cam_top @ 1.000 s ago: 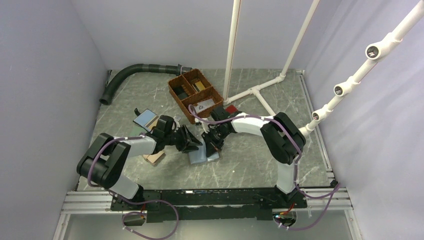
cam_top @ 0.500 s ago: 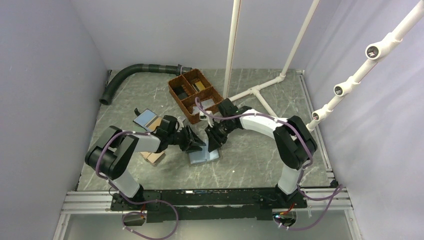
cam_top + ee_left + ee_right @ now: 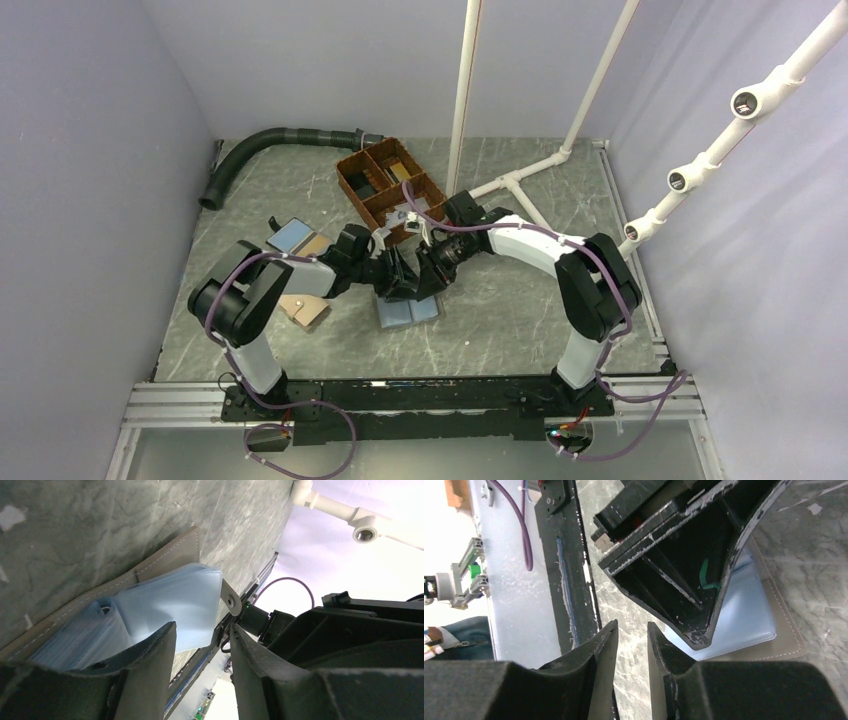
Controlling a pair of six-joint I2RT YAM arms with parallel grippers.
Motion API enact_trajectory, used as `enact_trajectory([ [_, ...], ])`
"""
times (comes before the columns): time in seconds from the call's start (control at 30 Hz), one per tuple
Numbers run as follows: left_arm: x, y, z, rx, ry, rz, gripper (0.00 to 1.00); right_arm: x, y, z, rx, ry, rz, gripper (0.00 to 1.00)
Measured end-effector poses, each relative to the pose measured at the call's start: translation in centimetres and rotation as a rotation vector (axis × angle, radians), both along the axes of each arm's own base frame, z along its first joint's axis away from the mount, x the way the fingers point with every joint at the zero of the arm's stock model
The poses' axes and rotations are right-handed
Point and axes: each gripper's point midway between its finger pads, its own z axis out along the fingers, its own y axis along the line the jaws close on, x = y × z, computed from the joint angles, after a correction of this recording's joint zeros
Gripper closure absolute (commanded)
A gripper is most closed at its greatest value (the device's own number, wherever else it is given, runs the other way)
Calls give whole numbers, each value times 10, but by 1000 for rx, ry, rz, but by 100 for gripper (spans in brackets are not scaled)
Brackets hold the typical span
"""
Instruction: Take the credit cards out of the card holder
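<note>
The card holder [image 3: 410,312] lies open on the table, light blue inside with a taupe rim. In the left wrist view its blue slots [image 3: 170,600], taupe outside [image 3: 172,555] and small closing tab [image 3: 230,599] show. No credit cards show apart from the holder; anything in the slots is hidden. My left gripper [image 3: 403,284] is open and empty, its tips [image 3: 202,630] low over the holder's blue side. My right gripper [image 3: 432,278] is slightly open and empty [image 3: 630,630], beside the holder [image 3: 751,610], tip to tip with the left gripper [image 3: 684,555].
A brown divided tray [image 3: 352,178] stands just behind the grippers, with small items in it. A blue wallet with a tan panel [image 3: 298,238] and a tan flat piece [image 3: 305,313] lie at the left. A black hose [image 3: 255,148] and white pipes [image 3: 520,185] are at the back.
My left gripper has moved right, onto the holder's far edge. My right arm has shifted back toward the tray, its fingers still by the holder. The holder has not moved.
</note>
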Motion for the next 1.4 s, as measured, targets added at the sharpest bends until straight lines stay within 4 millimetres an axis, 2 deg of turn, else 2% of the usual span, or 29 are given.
enact_trajectory([
  [0.2, -3, -4, -2, 0, 5, -14, 51, 0, 5, 4, 32, 50, -19, 75],
  [0.3, -3, -2, -4, 17, 8, -2, 50, -2, 5, -2, 27, 71, -38, 82],
  [0.43, -2, 3, -4, 52, 9, 18, 50, -5, 1, -20, -6, 137, -81, 88],
  [0.57, 4, 8, 7, 87, -27, 53, 49, -2, -4, -32, -32, 199, -133, 92],
  [0.77, 6, 21, 24, 153, -86, 93, 49, 10, -7, -46, -81, 186, -206, 94],
  [0.93, 5, 39, 41, 231, -145, 135, 41, 15, -9, -64, -154, 205, -269, 93],
  [1.03, 2, 48, 49, 247, -170, 162, 41, 16, -6, -64, -156, 209, -282, 92],
  [1.1, -3, 54, 47, 253, -173, 179, 41, 15, -2, -63, -151, 207, -281, 92],
  [1.27, -18, 67, 25, 295, -108, 189, 39, 11, 4, -63, -152, 210, -274, 92],
  [1.4, -21, 68, 21, 302, -96, 185, 39, 11, 7, -65, -159, 211, -275, 92],
])
